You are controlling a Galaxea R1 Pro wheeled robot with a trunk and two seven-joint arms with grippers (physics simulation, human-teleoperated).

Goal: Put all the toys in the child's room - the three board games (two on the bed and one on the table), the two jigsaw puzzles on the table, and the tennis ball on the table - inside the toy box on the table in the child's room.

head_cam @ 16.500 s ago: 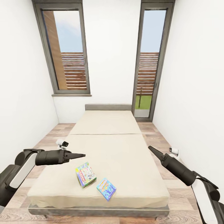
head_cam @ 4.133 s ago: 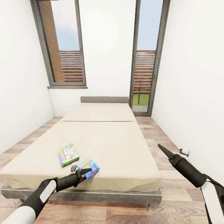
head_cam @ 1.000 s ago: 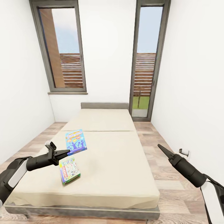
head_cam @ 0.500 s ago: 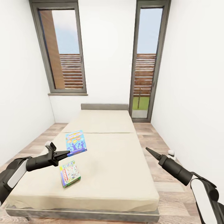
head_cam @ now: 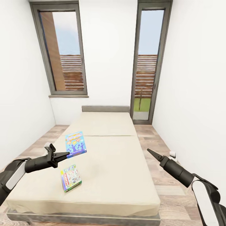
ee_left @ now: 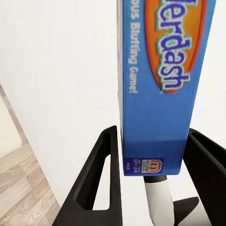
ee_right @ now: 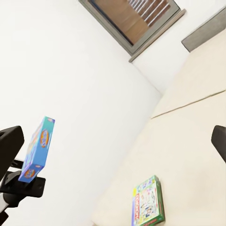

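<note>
Left gripper [head_cam: 64,154] pinching the lower edge of a blue board game [head_cam: 75,144], box held upright above the near left part of the bed [head_cam: 125,175]; in the left wrist view, box [ee_left: 162,84] clamped between both black fingers [ee_left: 101,179]. Second board game [head_cam: 71,178], green-edged with a white cover, lying flat on the beige mattress near the left front corner, just below the raised box. Right gripper [head_cam: 150,152] hovering off the bed's right side, wide open and holding nothing. Two tall windows [head_cam: 64,51] on the far wall.
</note>
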